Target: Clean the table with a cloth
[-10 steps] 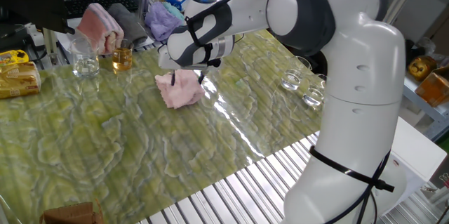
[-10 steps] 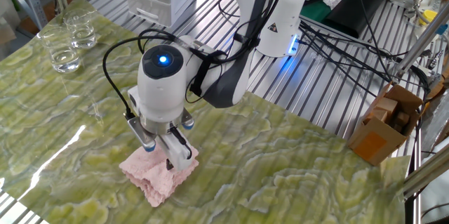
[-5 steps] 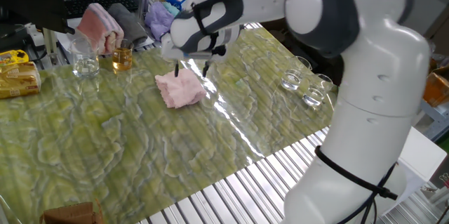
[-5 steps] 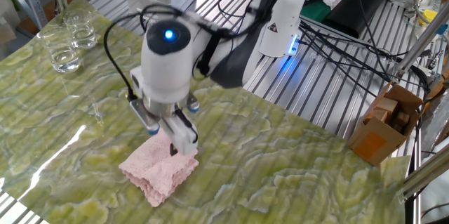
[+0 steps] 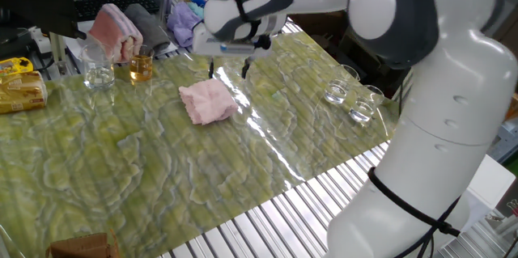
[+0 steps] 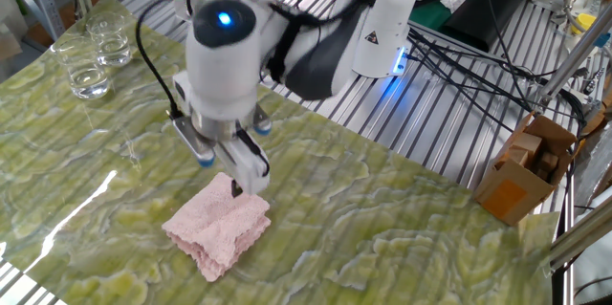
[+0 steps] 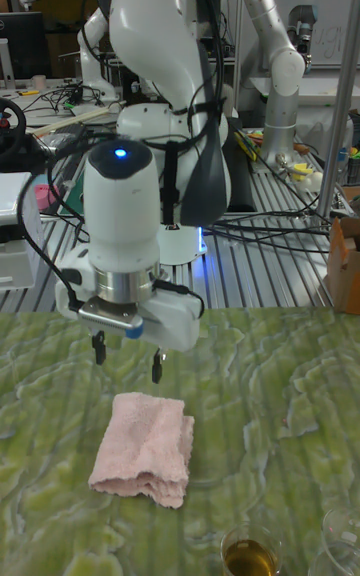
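Observation:
The pale pink cloth (image 5: 208, 102) lies crumpled flat on the yellow-green marbled table (image 5: 162, 169), toward its far side. My gripper (image 5: 229, 70) hovers well above the table, beyond the cloth's far edge, open, fingers pointing down with nothing between them. In the other fixed view the gripper (image 6: 228, 173) hangs over the upper corner of the cloth (image 6: 218, 227), and its lower fingertip is well above the fabric. The tall fixed view shows a clear gap between the gripper (image 7: 128, 366) and the cloth (image 7: 145, 446).
Two empty glasses (image 5: 348, 100) stand near the right edge. An amber-filled glass (image 5: 141, 68) and a clear glass (image 5: 98, 72) stand at the back left, by a folded pink-and-white towel (image 5: 116, 31), a lavender cloth (image 5: 188, 22) and yellow packets (image 5: 20, 84). The ribbed metal edge (image 5: 275, 217) runs along the front.
My gripper has risen off the cloth and moved slightly toward the far side. The cloth stays on the table where it was.

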Robot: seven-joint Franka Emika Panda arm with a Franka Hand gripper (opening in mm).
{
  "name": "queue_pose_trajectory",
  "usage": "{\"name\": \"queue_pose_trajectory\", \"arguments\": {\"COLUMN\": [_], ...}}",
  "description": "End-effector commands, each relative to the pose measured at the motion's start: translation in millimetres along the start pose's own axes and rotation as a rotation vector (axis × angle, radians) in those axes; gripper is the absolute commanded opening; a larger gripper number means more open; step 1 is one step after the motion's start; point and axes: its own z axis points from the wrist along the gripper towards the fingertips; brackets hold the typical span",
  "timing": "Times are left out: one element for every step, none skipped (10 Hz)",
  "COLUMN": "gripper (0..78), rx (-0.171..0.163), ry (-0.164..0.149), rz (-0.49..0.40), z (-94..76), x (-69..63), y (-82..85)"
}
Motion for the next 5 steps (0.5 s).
{"name": "queue_pose_trajectory", "arguments": {"gripper": [77.4,77.4,77.4,77.4,77.4], "rx": [0.005,0.002,-0.001,-0.003,-0.001], "ry": [0.027,0.028,0.028,0.03,0.034], "rz": [-0.023,-0.036,-0.048,-0.067,-0.081], "z": [-24.1,-26.4,-30.2,-35.9,-39.9], "x": [-9.1,-12.0,-13.7,-16.0,-17.3], "y": [-20.4,-24.5,-29.2,-33.1,-36.3]}}
